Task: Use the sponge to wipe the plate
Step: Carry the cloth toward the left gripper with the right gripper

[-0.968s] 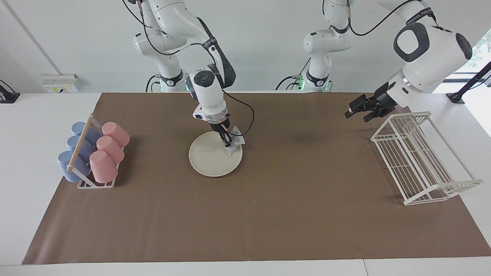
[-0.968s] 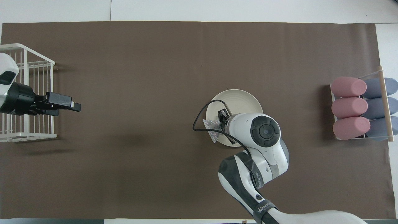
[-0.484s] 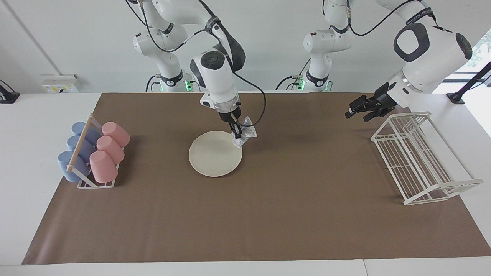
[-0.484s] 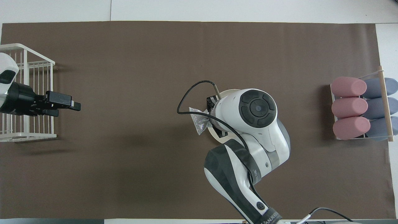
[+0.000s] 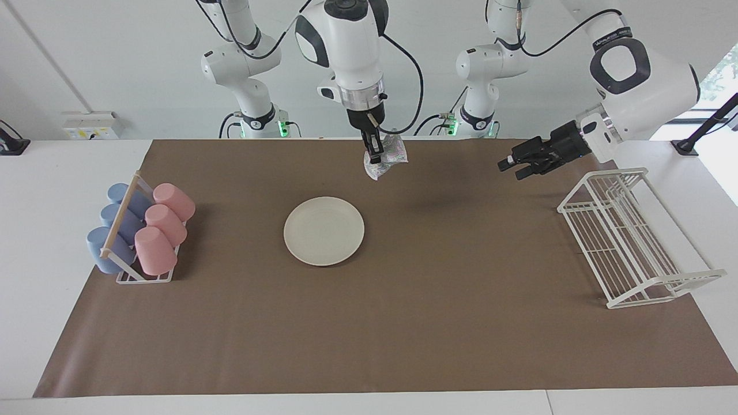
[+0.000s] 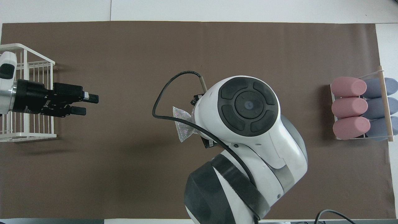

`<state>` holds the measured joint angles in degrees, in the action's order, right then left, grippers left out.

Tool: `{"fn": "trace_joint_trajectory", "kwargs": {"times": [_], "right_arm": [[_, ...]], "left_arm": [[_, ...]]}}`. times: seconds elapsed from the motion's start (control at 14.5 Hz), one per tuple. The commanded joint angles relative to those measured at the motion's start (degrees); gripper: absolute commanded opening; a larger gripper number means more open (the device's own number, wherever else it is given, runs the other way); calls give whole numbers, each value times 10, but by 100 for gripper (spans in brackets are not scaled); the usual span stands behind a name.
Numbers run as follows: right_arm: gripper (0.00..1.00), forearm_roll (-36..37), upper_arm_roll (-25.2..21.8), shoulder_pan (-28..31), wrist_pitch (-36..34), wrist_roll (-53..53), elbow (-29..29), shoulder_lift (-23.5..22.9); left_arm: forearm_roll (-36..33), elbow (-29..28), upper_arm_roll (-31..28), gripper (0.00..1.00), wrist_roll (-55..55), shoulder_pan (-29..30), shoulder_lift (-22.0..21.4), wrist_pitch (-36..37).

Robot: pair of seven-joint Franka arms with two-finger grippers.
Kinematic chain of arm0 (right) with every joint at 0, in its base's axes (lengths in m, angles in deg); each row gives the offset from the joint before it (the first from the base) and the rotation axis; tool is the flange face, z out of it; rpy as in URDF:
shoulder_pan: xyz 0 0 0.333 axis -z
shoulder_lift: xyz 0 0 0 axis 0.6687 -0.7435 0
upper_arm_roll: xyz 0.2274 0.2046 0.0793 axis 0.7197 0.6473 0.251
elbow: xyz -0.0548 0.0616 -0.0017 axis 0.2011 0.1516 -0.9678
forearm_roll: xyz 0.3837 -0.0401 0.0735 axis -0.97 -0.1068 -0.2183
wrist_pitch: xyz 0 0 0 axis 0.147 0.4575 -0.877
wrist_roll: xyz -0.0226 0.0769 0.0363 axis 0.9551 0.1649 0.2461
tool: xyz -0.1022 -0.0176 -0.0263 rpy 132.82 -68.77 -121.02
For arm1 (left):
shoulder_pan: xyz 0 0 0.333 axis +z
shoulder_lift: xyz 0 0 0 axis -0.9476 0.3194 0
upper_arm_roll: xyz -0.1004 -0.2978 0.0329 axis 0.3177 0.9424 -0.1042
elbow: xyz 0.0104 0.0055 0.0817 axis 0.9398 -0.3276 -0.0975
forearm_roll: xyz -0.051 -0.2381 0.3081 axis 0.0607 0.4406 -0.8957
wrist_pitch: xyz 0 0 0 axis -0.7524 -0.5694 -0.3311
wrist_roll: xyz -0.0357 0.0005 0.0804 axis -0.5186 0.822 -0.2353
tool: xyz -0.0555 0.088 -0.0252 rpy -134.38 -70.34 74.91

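Silvery sponge [image 5: 385, 157] pinched in raised right claw [image 5: 373, 154], above plate [image 5: 323, 231].

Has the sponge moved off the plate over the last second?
Yes. The right gripper has lifted the sponge up off the plate, toward the white wire rack's side of the mat.

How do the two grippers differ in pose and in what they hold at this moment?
The right gripper points straight down, while the left gripper reaches out sideways. The right gripper is shut on the sponge, high above the mat; the left gripper holds nothing, its fingers apart, near the white wire rack. Both are up in the air, and neither touches the plate.
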<state>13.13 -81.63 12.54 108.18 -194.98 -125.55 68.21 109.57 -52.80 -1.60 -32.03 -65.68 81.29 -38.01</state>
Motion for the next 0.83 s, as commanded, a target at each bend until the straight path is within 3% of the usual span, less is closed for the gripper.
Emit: {"fn": "trace_joint_trajectory", "kwargs": {"times": [0.0,0.28,0.48,0.76], "right_arm": [[0,9,4,-20,-16,-30,6,-3],[0,8,4,-28,9,-59,-8,1],[0,10,5,-39,44,-95,-6,-12],[0,11,5,-52,49,-100,-3,-21]], "left_arm": [[109,-61,-3,100,58,23,-23,32],[216,-109,-2,100,110,13,-24,46],[228,-113,0,100,115,-5,-26,59],[251,-110,1,100,104,-59,-25,23]]}}
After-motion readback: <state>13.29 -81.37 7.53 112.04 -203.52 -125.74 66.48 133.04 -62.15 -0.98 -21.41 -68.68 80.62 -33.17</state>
